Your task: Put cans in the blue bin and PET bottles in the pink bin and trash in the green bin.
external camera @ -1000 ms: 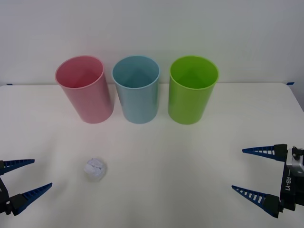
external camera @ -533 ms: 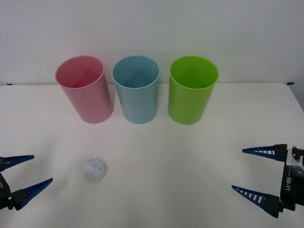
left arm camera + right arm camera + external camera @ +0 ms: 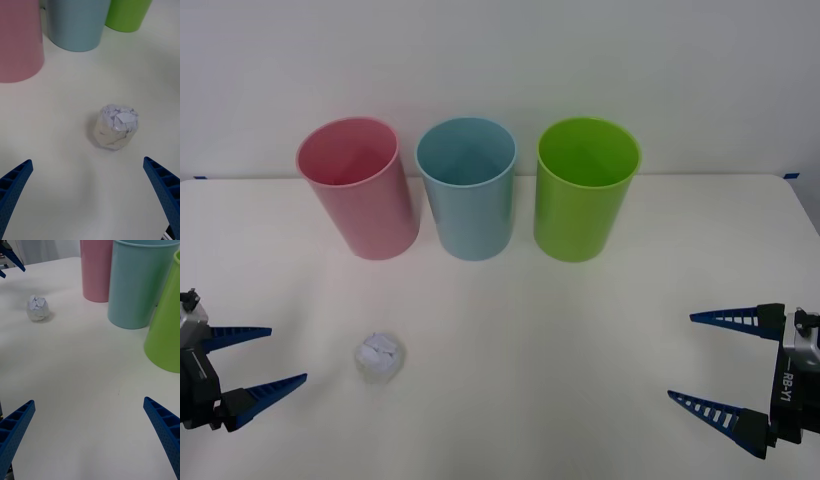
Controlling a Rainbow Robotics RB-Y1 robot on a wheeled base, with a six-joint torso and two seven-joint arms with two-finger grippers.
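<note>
Bins first: the tall pink plastic bin (image 3: 360,186), the light-blue plastic bin (image 3: 468,187) and the lime-green plastic bin (image 3: 584,187) stand upright in a row at the back of the white table (image 3: 510,320). Both blue ribbed grippers are spread wide with nothing in them, the right gripper (image 3: 715,362) off by the right edge and the left gripper (image 3: 275,356) low on the left. Near that left one, the small crumpled white paper ball of trash (image 3: 380,355) sits on the table, well in front of the pink bin.

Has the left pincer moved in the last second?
Yes. The left pincer, open, has shifted toward the trash, which lies where it did.
</note>
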